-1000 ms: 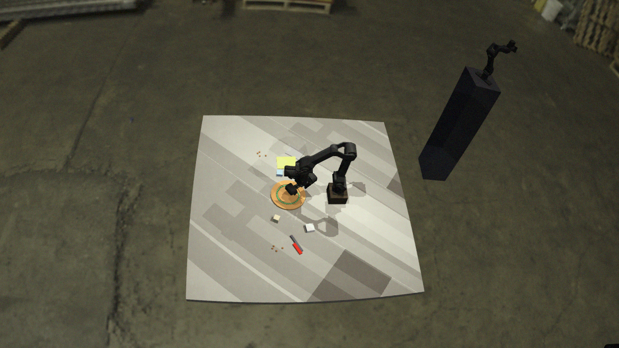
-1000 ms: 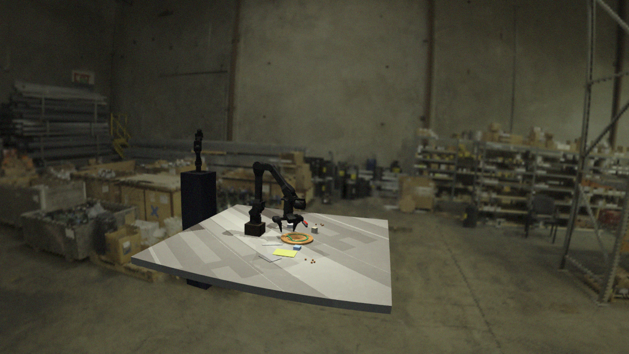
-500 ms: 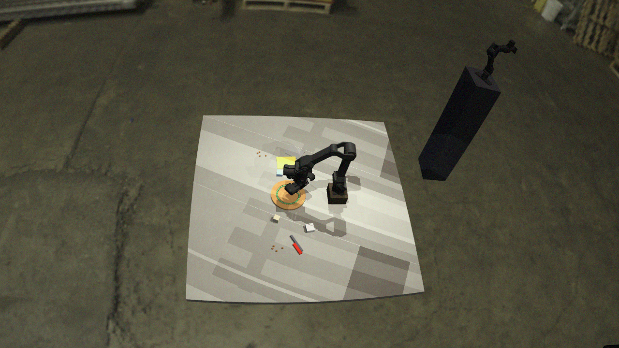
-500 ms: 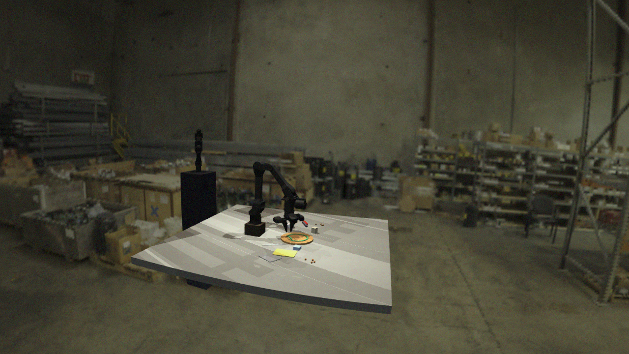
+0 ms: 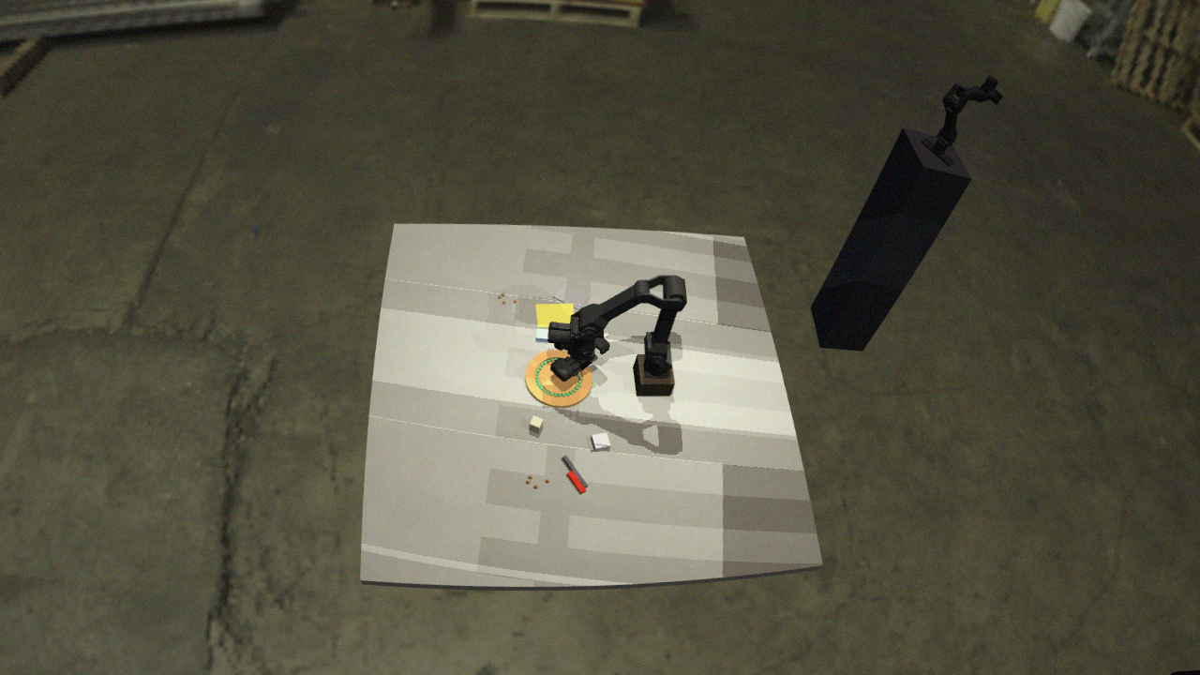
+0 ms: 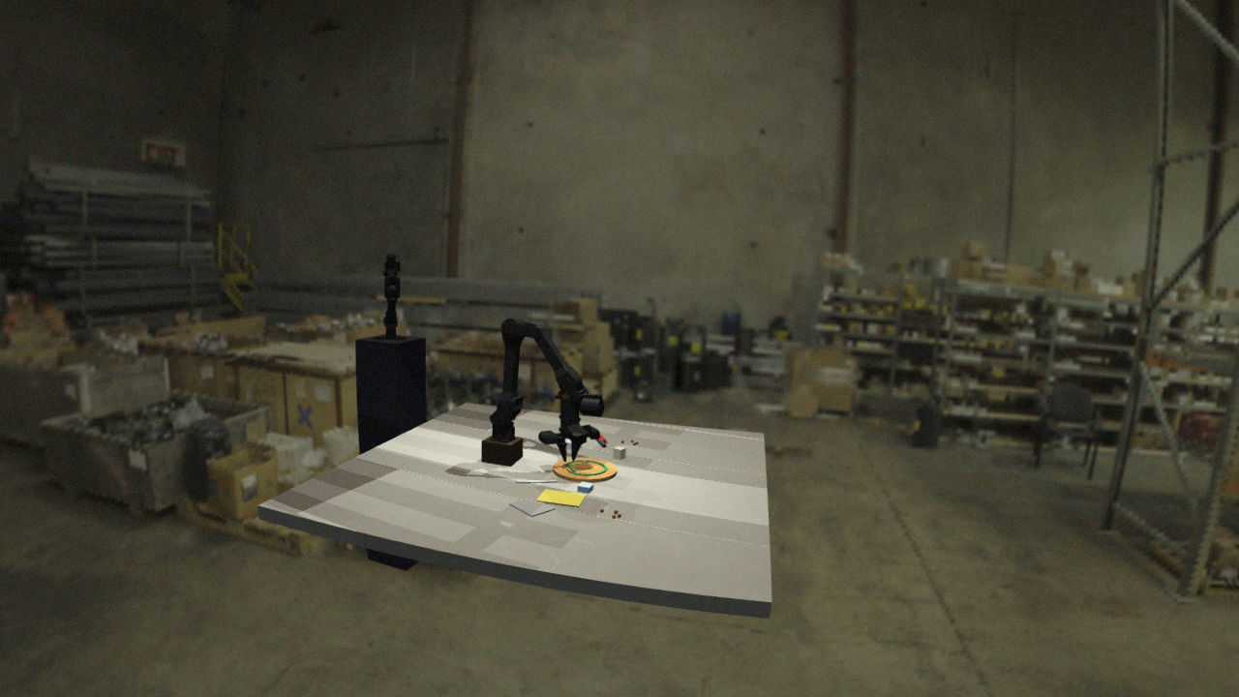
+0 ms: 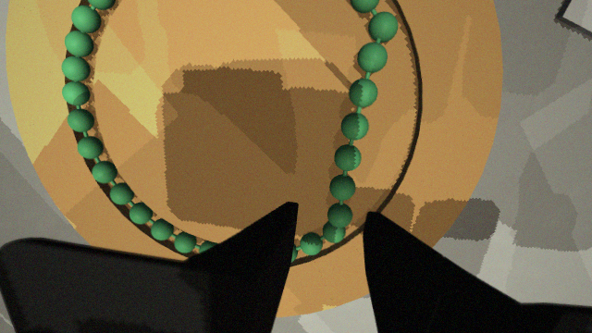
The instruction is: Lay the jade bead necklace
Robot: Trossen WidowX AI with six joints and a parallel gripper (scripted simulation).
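The black parallel-jaw gripper point(image 7: 329, 217), fingers narrowed and empty, hovers above the round orange-tan bead board point(image 7: 458, 139) mid-desk. The green jade bead necklace point(image 7: 358, 125) follows the groove point(image 7: 418, 111) one side only; the other strays inward, needing reseating.

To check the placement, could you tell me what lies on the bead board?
The necklace lies on the board. In the wrist view its left run sits in the groove; its right run strays inside it. One finger covers a few beads at the bottom.
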